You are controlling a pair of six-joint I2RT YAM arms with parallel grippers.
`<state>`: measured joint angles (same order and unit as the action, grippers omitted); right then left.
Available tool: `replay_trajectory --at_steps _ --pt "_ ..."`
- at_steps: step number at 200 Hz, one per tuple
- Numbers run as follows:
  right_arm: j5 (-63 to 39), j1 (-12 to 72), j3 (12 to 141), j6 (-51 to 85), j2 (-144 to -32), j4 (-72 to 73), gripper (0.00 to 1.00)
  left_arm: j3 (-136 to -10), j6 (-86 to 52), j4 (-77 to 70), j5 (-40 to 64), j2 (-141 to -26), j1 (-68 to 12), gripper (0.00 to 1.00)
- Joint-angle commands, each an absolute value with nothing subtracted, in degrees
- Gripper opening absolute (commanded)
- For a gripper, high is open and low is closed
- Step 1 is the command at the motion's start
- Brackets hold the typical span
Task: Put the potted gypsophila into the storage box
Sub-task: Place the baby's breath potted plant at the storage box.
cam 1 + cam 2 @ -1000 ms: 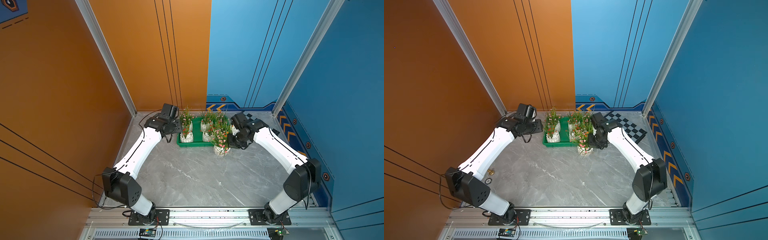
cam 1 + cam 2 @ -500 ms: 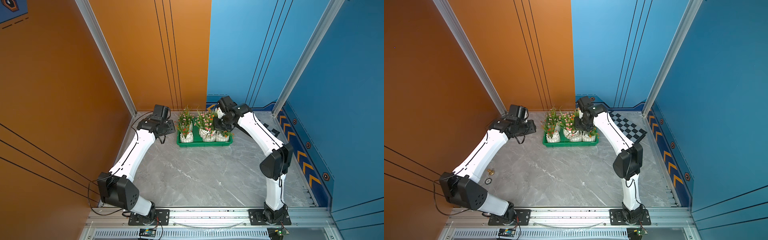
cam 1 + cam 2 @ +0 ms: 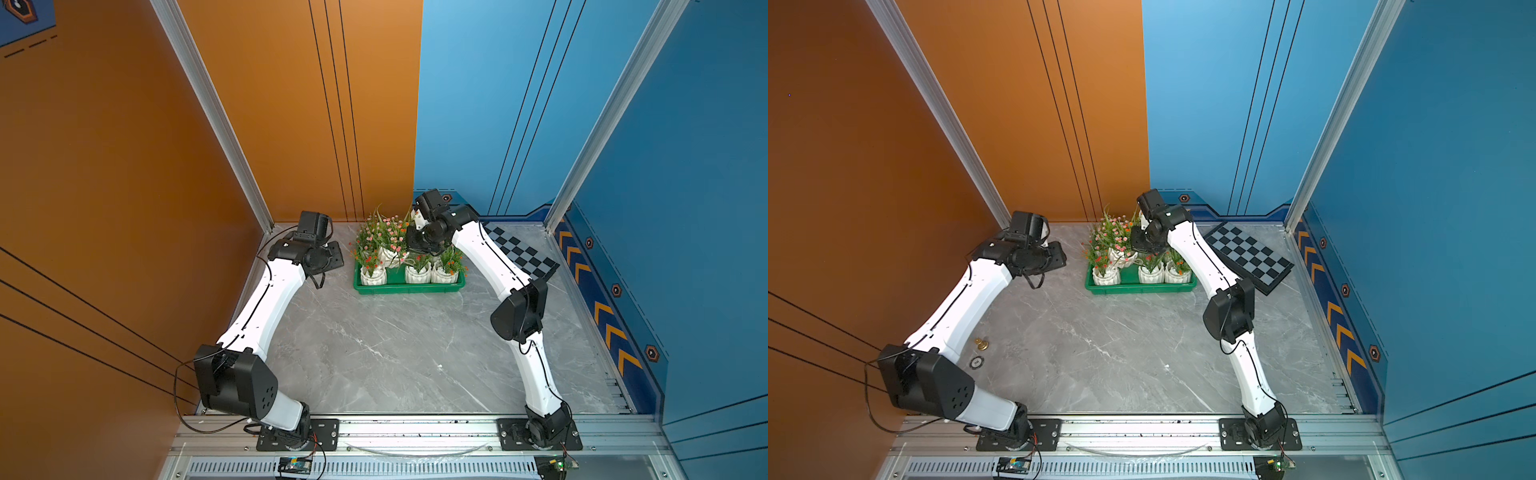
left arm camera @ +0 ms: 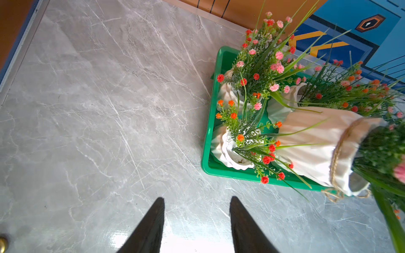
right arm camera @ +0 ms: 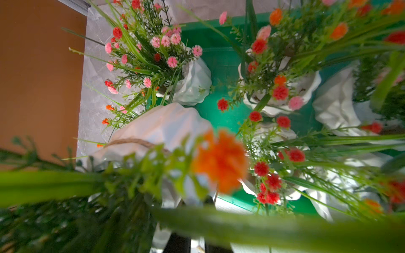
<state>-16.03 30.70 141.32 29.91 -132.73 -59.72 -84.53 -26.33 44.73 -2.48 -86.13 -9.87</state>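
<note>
Where right wrist view blurs — left wrist shows potted gypsophila tilted.

Twin robot arms, the left arm and the right arm, wear glossy white shells, each traced by a thin black line, between bulky black joints. The largest joint housings are dotted with small round holes. A loose black cable loops out from the left arm's lower joint. Each arm is bolted to a flat black base plate studded with silver screws. A boxy black camera caps the left wrist. The left gripper ends in two dark, tapering fingers.
</note>
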Motion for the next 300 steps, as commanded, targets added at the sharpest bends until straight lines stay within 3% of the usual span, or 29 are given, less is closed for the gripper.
replay_trajectory --at_steps 1,175,300 --pt "-18.7 30.1 144.0 33.3 -133.2 -52.1 0.05 -84.1 -25.0 45.4 -0.9 -84.8 -8.9 0.5" --pt "-19.4 27.1 140.3 33.8 -136.6 -46.3 0.05 -83.4 -25.0 45.4 -0.1 -84.8 -7.6 0.5" --pt "-11.1 28.7 138.4 28.0 -135.9 -51.2 0.05 -83.2 -25.2 45.3 0.2 -85.3 -7.5 0.5"
